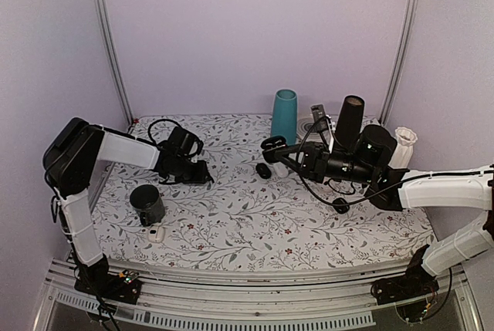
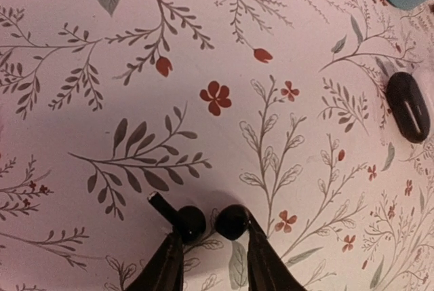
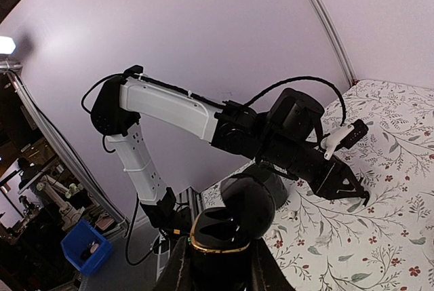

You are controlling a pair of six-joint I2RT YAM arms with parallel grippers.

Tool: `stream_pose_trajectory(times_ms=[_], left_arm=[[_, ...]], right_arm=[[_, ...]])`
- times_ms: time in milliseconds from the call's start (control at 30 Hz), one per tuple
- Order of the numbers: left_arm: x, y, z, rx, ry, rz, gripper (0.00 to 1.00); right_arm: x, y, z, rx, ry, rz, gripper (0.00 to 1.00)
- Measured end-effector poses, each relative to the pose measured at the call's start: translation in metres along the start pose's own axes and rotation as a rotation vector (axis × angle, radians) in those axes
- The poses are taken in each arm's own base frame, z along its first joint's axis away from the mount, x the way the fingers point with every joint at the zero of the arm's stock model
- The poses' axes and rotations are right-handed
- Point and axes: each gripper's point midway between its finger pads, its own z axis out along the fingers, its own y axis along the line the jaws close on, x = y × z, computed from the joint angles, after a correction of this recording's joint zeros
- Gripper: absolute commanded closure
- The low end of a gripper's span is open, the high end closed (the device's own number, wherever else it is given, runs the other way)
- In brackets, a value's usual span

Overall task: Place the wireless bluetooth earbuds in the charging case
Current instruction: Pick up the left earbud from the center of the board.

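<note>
Right wrist view is showing the right gripper [image 3: 218, 258] clamping the open-lidded charging case [image 3: 237, 209] aloft, while the left gripper [image 2: 211, 226], jaws part open, is apparently reaching for one stemmed earbud [image 2: 190, 222] low over the table [image 2: 203, 47], so insertion is not yet happening.

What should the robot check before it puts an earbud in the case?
1. Case gripped by the right pincer: ok, it sits squeezed between both fingers.
2. Case lid open: ok, the gold rim shows.
3. Earbud in the left pincer: cannot tell; two dark round bits sit at its tips.
4. Left pincer close to the case: not ok, they are well apart.
5. Way across free: cannot tell; a black oval pod lies on the flowery cloth between them.
</note>
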Motion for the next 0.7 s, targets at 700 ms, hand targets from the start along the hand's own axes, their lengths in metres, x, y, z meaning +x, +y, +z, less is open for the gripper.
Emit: stream_pose_trajectory(times_ms=[700], left_arm=[[-0.018,-0.010,-0.003,0.037,-0.043,-0.022,0.66]], right_arm=[[0.008,-0.004,-0.002,0.009,0.012,0.009,0.97]])
